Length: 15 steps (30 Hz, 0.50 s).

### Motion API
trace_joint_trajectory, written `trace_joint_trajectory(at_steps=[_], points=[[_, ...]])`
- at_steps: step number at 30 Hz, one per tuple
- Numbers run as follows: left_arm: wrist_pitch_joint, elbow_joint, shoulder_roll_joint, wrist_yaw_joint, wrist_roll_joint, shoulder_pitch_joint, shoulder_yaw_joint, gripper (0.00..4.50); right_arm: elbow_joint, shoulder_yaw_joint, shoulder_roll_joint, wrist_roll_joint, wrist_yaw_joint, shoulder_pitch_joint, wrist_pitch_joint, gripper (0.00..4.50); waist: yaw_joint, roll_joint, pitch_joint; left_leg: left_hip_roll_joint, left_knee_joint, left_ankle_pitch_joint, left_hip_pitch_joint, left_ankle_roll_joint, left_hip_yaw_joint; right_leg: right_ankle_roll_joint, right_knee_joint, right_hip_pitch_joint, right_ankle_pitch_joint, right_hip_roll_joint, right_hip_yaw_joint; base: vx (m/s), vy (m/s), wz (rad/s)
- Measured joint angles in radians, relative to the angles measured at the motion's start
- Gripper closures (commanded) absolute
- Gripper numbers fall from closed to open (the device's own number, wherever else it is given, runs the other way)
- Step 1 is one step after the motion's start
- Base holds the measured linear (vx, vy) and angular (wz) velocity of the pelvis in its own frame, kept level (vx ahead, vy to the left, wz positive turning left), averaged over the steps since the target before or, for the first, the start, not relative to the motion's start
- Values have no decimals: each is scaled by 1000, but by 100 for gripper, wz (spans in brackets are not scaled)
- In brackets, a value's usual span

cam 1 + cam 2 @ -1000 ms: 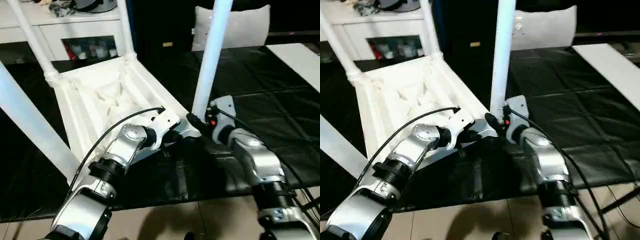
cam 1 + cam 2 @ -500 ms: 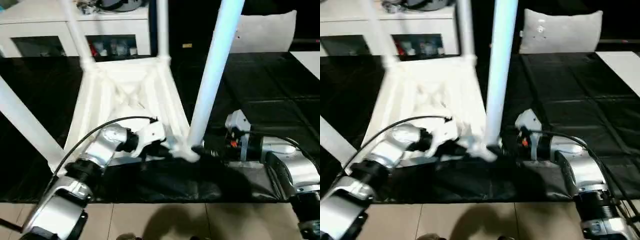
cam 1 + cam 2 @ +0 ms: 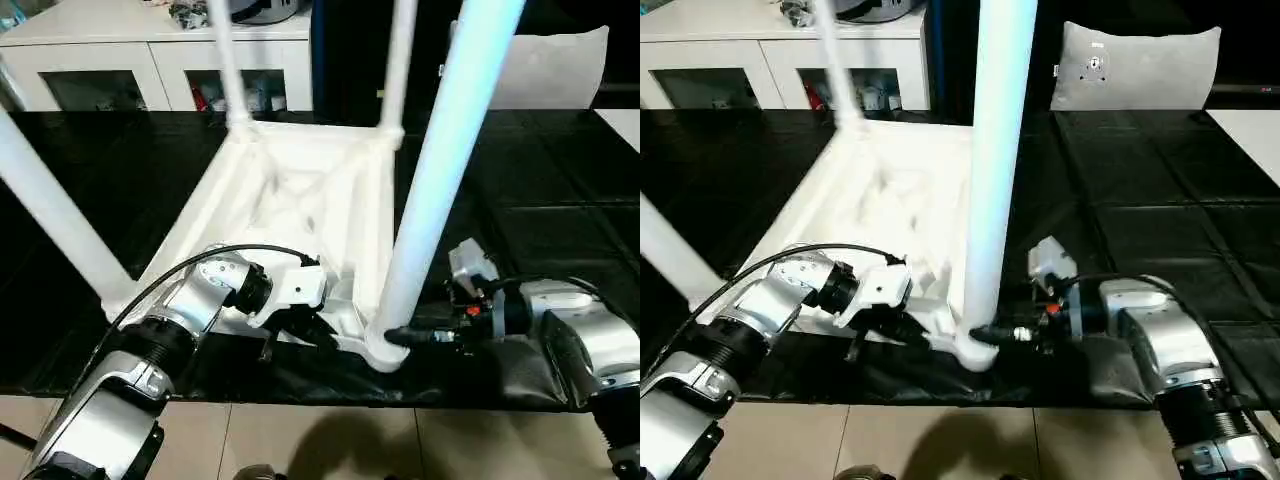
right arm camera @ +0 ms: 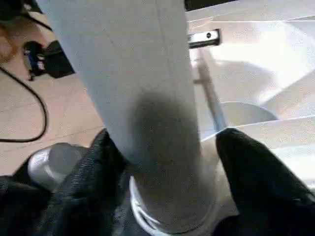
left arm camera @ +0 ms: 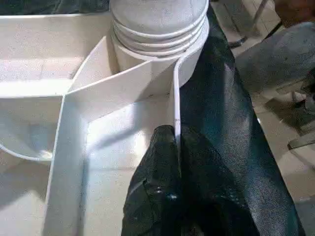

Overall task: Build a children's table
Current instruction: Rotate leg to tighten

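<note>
The white table top point(image 3: 300, 190) lies upside down on the black-covered surface, ribs up, with all four white legs standing in its corner sockets. The near right leg point(image 3: 440, 170) rises close in front of me. My left gripper point(image 3: 310, 330) is shut on the top's thin rim point(image 5: 175, 108) just beside that leg's socket, one black finger point(image 5: 152, 191) on each side of the wall. My right gripper point(image 3: 398, 338) comes in from the right and clasps the base of the near right leg, its fingers point(image 4: 251, 177) on either side of the tube.
The black-covered surface point(image 3: 560, 190) ends just in front of the table top, with tiled floor point(image 3: 300, 440) below. A white cabinet with glass doors point(image 3: 120, 60) stands behind, a grey cushion point(image 3: 1135, 65) at the back right, and a white board point(image 3: 1250, 125) at far right.
The table top has swung round and now lies squarer to me, its near right corner closer to the front edge. My right forearm has swung out to the right. The view itself has also shifted.
</note>
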Motion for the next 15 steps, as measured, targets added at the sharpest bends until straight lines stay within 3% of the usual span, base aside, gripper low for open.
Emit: trace_joint_trajectory(at_steps=[9,15], points=[[-5,0,1,0,0,-1,-2,450,0,3,0,8,19,0,5,237,0,0,0,0,0,0,0,0,0,0,0,0,0,0,0,0,0,0],[51,0,-8,9,-1,-2,10,450,-9,-2,17,10,-20,6,24,250,-5,0,0,0,0,0,2,0,1,0,0,2,0,0,0,0,0,0]])
